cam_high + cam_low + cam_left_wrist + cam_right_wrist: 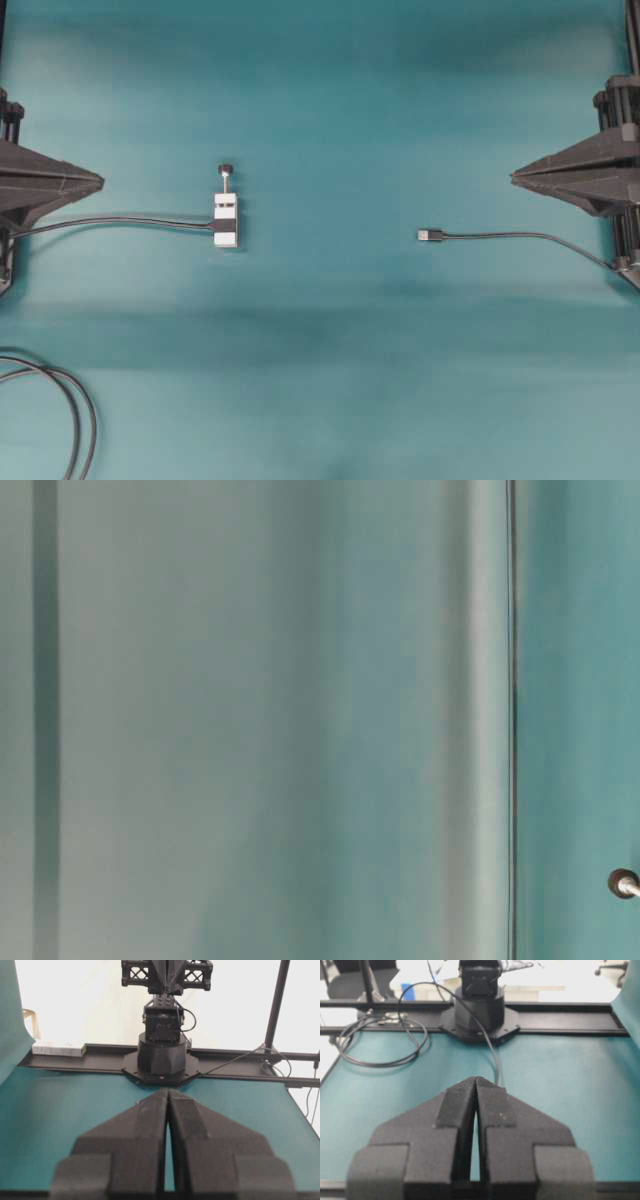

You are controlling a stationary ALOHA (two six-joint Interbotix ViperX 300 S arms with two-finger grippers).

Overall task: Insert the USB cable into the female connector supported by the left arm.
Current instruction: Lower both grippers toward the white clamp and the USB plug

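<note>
Both grippers — left (100,182), right (514,178) — clenched empty at table edges; connector (226,220) at nine o'clock, plug (430,235) at three, bare mat (330,330) between.

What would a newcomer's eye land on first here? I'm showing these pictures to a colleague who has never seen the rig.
Probably the small white connector block with its black-knobbed rod, lying alone left of centre on the teal table. Across a bare gap, the silver-tipped USB plug lies right of centre, pointing toward it. At the two edges, the left gripper and right gripper sit closed, touching nothing.
</note>
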